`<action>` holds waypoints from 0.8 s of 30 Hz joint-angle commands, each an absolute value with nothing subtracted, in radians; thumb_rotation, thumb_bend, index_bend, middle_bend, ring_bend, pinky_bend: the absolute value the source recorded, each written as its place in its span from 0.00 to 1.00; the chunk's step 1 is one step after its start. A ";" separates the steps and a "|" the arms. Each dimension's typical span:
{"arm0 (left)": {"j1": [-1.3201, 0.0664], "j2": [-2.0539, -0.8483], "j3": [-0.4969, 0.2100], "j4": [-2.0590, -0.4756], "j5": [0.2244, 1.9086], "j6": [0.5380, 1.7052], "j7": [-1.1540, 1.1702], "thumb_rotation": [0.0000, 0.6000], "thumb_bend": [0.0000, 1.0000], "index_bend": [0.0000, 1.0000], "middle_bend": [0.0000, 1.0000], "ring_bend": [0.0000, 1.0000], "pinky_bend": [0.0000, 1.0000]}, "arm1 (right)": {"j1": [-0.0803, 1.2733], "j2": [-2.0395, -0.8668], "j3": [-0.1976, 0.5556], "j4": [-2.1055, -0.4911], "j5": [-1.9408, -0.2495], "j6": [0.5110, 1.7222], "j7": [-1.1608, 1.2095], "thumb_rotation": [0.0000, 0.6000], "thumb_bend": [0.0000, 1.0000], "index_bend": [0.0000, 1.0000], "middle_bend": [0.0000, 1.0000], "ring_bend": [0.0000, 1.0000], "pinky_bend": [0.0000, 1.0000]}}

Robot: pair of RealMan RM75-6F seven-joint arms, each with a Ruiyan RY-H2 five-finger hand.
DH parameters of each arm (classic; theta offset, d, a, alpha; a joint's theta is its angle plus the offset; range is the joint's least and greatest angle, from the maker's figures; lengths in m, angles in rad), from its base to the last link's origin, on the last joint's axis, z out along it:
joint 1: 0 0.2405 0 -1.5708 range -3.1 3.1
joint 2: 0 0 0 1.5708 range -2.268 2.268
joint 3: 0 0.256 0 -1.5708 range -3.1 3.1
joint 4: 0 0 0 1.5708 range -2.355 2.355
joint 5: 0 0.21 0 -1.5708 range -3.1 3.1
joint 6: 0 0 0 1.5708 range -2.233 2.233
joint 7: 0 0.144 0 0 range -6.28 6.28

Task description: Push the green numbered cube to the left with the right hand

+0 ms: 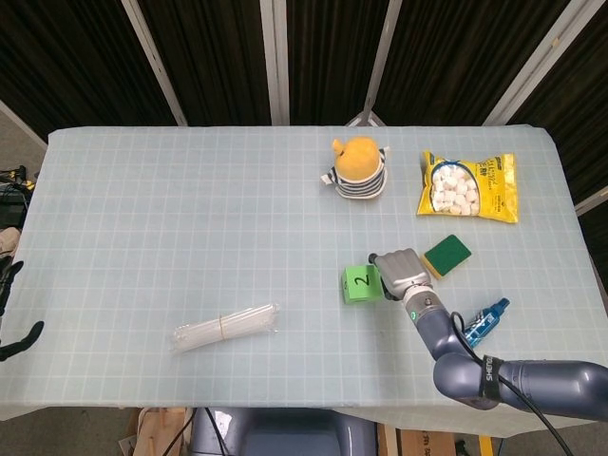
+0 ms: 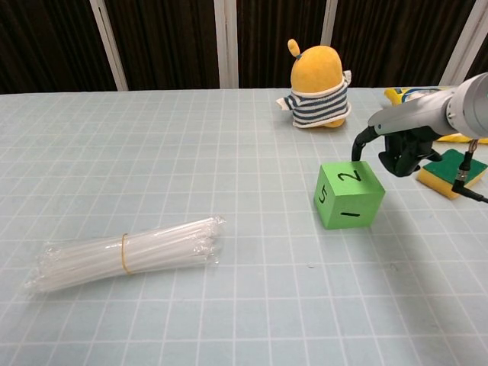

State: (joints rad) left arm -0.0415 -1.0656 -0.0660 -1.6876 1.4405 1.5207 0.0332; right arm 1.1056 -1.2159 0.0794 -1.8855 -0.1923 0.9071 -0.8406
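The green numbered cube (image 1: 359, 283) (image 2: 349, 194) sits on the table right of centre, a 2 on its top face. My right hand (image 1: 401, 272) (image 2: 402, 146) hovers just right of the cube at its upper right edge. Its fingers are curled in with nothing in them, and the thumb points toward the cube. Whether the hand touches the cube is unclear. Dark fingers of my left hand (image 1: 19, 337) show only at the left edge of the head view, off the table.
A green and yellow sponge (image 1: 446, 254) (image 2: 451, 171) lies right behind the right hand. A plush toy (image 1: 358, 169) (image 2: 319, 76) and a yellow snack bag (image 1: 467, 187) stand further back. A blue bottle (image 1: 484, 319) lies beside the forearm. A straw bundle (image 1: 226, 328) (image 2: 126, 252) lies at the front left.
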 commanded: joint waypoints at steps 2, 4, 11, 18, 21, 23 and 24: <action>-0.041 -1.067 -0.065 -1.689 1.441 1.521 0.038 1.00 0.34 0.04 0.00 0.00 0.00 | 1.114 -1.212 0.072 -1.889 -0.197 0.896 -0.825 1.00 0.83 0.23 0.83 0.88 0.72; -0.041 -1.067 -0.066 -1.689 1.440 1.522 0.038 1.00 0.34 0.04 0.00 0.00 0.00 | 1.120 -1.212 0.067 -1.890 -0.197 0.893 -0.820 1.00 0.83 0.24 0.83 0.88 0.72; -0.041 -1.065 -0.068 -1.688 1.437 1.521 0.033 1.00 0.34 0.04 0.00 0.00 0.00 | 1.137 -1.211 0.046 -1.892 -0.189 0.888 -0.804 1.00 0.83 0.25 0.83 0.88 0.72; -0.041 -1.065 -0.067 -1.689 1.437 1.522 0.034 1.00 0.34 0.04 0.00 0.00 0.00 | 1.157 -1.202 0.027 -1.892 -0.175 0.887 -0.796 1.00 0.83 0.26 0.83 0.88 0.72; -0.041 -1.065 -0.067 -1.690 1.438 1.521 0.036 1.00 0.34 0.04 0.00 0.00 0.00 | 1.163 -1.194 0.017 -1.899 -0.169 0.886 -0.792 1.00 0.83 0.26 0.83 0.88 0.72; -0.041 -1.066 -0.067 -1.689 1.439 1.522 0.037 1.00 0.34 0.04 0.00 0.00 0.00 | 1.169 -1.187 0.010 -1.903 -0.163 0.883 -0.792 1.00 0.83 0.26 0.83 0.88 0.72; -0.041 -1.066 -0.066 -1.689 1.439 1.522 0.038 1.00 0.34 0.04 0.00 0.00 0.00 | 1.171 -1.184 0.008 -1.905 -0.161 0.882 -0.791 1.00 0.83 0.26 0.83 0.88 0.72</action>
State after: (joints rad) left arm -0.0409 -1.0661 -0.0664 -1.6894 1.4386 1.5217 0.0378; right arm 1.1691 -1.1856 0.0095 -1.9035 -0.1621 0.8833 -0.7919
